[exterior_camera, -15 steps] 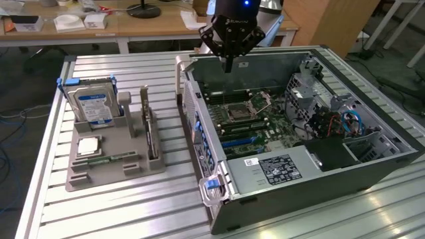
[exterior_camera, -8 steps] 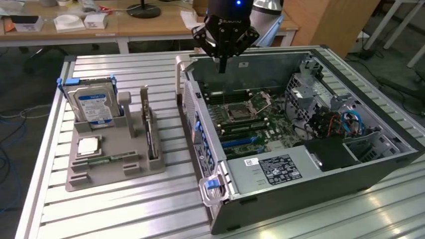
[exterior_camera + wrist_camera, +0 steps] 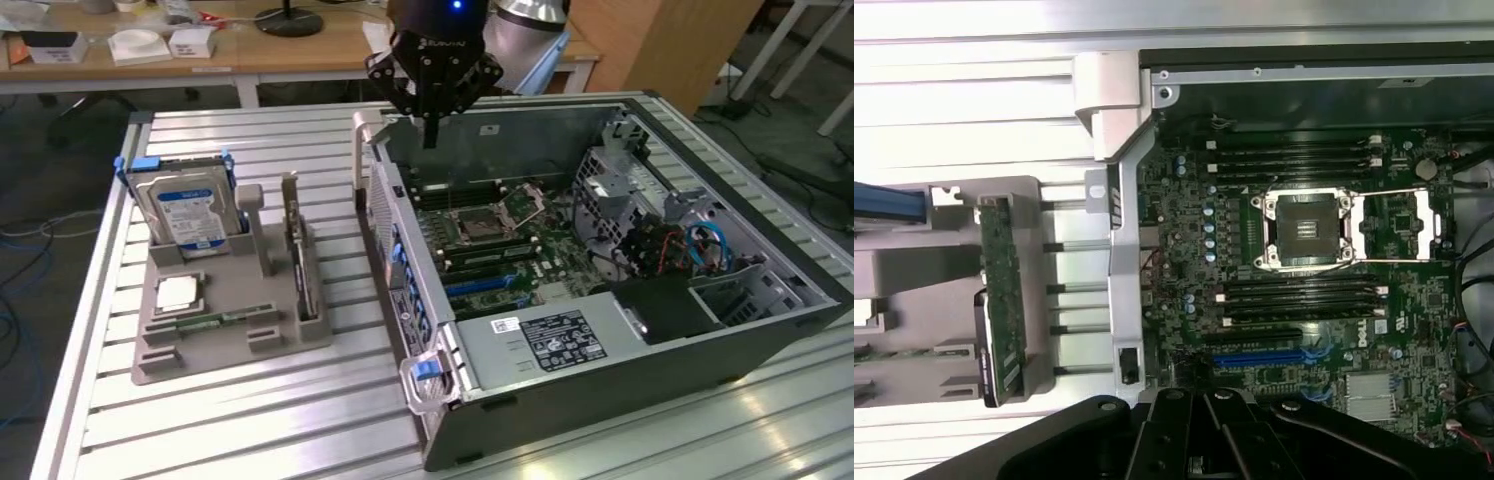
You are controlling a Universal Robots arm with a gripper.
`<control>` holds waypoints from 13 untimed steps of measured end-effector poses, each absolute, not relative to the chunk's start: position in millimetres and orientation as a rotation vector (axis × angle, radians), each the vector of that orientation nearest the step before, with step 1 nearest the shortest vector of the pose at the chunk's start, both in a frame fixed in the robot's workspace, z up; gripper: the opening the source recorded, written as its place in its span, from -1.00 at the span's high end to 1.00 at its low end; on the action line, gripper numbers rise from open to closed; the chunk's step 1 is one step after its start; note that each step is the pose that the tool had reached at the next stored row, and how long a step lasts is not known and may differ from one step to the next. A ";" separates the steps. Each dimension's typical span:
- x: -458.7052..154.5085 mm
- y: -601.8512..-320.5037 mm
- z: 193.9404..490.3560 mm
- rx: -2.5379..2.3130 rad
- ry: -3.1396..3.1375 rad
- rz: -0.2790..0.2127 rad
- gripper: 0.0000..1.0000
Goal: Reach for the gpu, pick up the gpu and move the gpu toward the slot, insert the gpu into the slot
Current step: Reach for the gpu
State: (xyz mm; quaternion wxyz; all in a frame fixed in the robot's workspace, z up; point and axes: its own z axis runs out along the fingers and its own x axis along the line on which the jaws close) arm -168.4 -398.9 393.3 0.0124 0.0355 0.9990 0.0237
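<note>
The gpu (image 3: 304, 268) stands on its edge in a grey holder (image 3: 214, 345) on the exterior view's left, its metal bracket end pointing up. From the wrist view I see the gpu (image 3: 1001, 300) edge-on as a thin green strip. My gripper (image 3: 430, 135) hangs shut and empty above the rear rim of the open computer case (image 3: 587, 340), well apart from the card. Its black fingers (image 3: 1199, 435) are pressed together. The slot (image 3: 1252, 336) is a dark strip on the green motherboard (image 3: 1184, 230), next to a blue one.
The holder also carries a blue-labelled hard drive (image 3: 187, 205), a square CPU chip (image 3: 178, 293) and a small memory stick (image 3: 220, 322). The case's tall side wall (image 3: 400, 260) stands between holder and motherboard. An open CPU socket (image 3: 1304, 230) and cables (image 3: 694, 245) lie inside the case.
</note>
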 end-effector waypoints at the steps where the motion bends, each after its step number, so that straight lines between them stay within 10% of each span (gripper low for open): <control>1: -170.7 -398.8 393.3 0.111 3.114 0.074 0.80; 13: -198.6 -398.8 393.2 0.110 3.114 0.074 0.80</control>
